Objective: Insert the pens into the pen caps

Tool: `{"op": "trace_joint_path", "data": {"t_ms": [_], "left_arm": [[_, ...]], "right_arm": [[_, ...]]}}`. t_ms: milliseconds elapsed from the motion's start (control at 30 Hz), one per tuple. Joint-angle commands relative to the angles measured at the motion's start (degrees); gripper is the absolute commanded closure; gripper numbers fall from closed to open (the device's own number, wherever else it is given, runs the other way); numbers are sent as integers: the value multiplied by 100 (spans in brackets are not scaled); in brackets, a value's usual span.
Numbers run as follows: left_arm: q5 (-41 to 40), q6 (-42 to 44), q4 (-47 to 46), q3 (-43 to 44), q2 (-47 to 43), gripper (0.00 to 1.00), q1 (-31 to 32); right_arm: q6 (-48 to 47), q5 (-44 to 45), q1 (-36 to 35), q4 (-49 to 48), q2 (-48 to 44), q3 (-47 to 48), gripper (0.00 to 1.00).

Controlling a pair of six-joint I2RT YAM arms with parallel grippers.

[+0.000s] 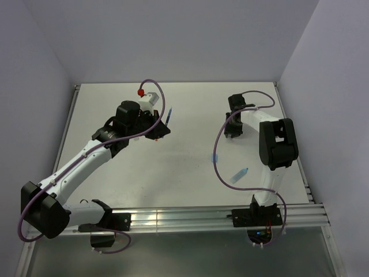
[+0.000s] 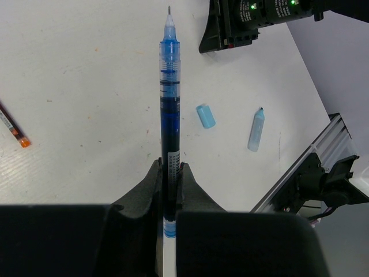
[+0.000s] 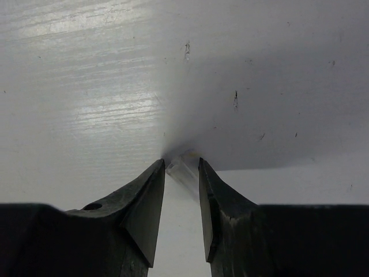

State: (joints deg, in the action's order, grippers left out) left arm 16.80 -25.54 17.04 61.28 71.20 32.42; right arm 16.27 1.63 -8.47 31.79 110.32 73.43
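Note:
My left gripper [image 2: 171,167] [image 1: 159,128] is shut on the dark blue thin pen [image 2: 169,86] [image 1: 169,115], held above the table with its bare tip pointing away. A light blue pen cap [image 2: 205,116] [image 1: 215,157] and a light blue marker [image 2: 256,130] [image 1: 239,175] lie apart on the table. Under my left gripper lies a thin orange-tipped pen [image 2: 12,128]. My right gripper [image 3: 181,164] [image 1: 232,131] points down at the table, open, with a clear cap [image 3: 183,168] lying slantwise between its fingertips.
An aluminium rail [image 1: 190,216] [image 2: 300,167] runs along the table's near edge. Grey walls close in the back and both sides. A small red piece [image 1: 140,91] sits beside the left arm's purple cable [image 1: 151,81] at the back.

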Motion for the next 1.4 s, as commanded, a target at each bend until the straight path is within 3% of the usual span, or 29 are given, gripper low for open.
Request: {"op": "trace_joint_path", "data": {"t_ms": [0, 600, 867, 1000, 1200, 1367], "left_arm": [[166, 75, -218, 25, 8, 100, -34], [236, 23, -227, 25, 52, 100, -35], [254, 14, -227, 42, 70, 100, -43], [271, 14, -227, 25, 78, 100, -43], [499, -21, -403, -45, 113, 100, -43], [789, -179, -789, -247, 35, 100, -43]], "right_arm": [[350, -128, 73, -24, -107, -303, 62], [262, 22, 47, 213, -230, -479, 68], [236, 180, -67, 345, -222, -452, 82], [271, 180, -111, 328, -213, -443, 100], [464, -276, -129, 30, -897, -470, 100], [947, -1462, -137, -734, -2064, -575, 100]]}}
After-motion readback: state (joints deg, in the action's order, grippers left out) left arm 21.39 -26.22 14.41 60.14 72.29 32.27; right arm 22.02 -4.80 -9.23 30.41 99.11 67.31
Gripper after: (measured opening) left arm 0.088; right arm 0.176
